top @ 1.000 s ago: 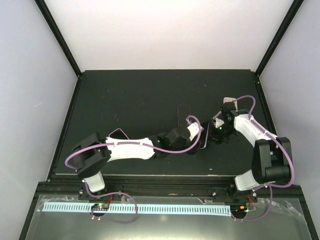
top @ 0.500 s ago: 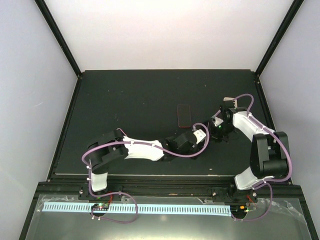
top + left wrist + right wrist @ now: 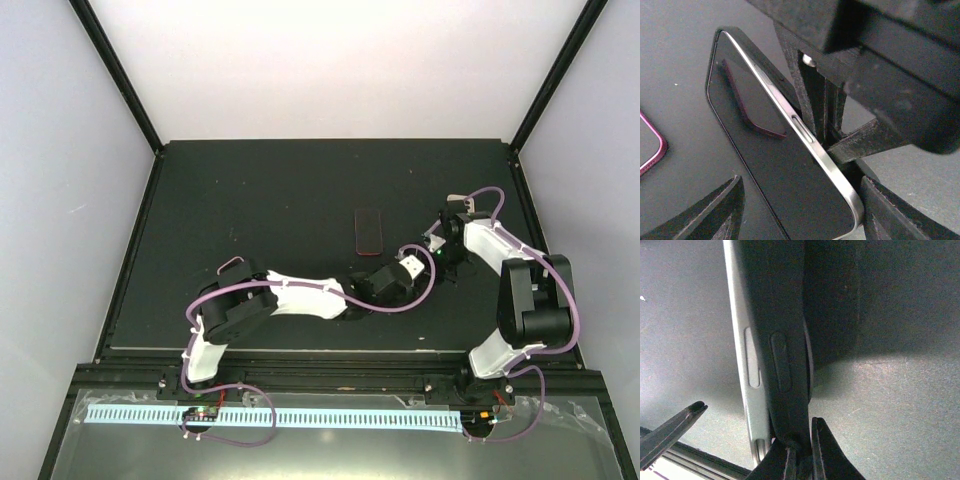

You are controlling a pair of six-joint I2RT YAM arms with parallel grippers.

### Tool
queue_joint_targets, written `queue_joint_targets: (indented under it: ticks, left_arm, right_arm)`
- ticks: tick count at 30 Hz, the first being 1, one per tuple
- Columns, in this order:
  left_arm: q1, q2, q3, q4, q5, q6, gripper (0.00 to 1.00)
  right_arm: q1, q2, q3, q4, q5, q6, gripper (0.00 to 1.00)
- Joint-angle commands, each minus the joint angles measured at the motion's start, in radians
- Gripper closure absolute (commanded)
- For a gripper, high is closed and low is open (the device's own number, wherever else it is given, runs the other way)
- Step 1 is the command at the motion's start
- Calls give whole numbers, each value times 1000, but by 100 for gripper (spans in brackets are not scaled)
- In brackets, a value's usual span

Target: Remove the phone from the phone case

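Dark table (image 3: 250,200), phone (image 3: 765,150) tilted edgewise

A matte black counter (image 3: 250,200) fills the floor of the booth; up close its surface looks finely grained, with a few pale specks. Lying flat on it, a little beyond the middle, is a small dark rectangle with a red rim (image 3: 369,231), its long side pointing away from the near edge. What it is exactly I can't tell. Plain white walls (image 3: 330,60) close the back and sides, and black posts (image 3: 120,75) slant up from the counter's far corners. Along the near edge runs a black rail (image 3: 330,362), then a white slotted strip (image 3: 330,417), with crinkled clear plastic (image 3: 590,425) at its right end.
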Motion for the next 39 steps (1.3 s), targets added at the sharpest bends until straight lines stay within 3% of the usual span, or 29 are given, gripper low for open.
queue_joint_targets:
  ticks: [1,15,30,35,39]
  left_arm:
    - [-3,38,54,-71,-135,18,36]
    - [-43,20,1,-159,-446,205,39]
    - [1,0,-31,-73,-396,233,79]
    - [1,-51,-89,-18,-398,234,93]
    - [2,-111,-134,17,-389,217,98]
  right_arm:
    - [-3,0,20,5,-2,-24,99]
    - [-18,-22,20,-17,-153,-97,99]
    - [-19,-74,-1,-10,-243,-112,99]
    - [-19,-83,-1,-1,-203,-100,99]
    - [-20,-88,18,11,-110,-103,99]
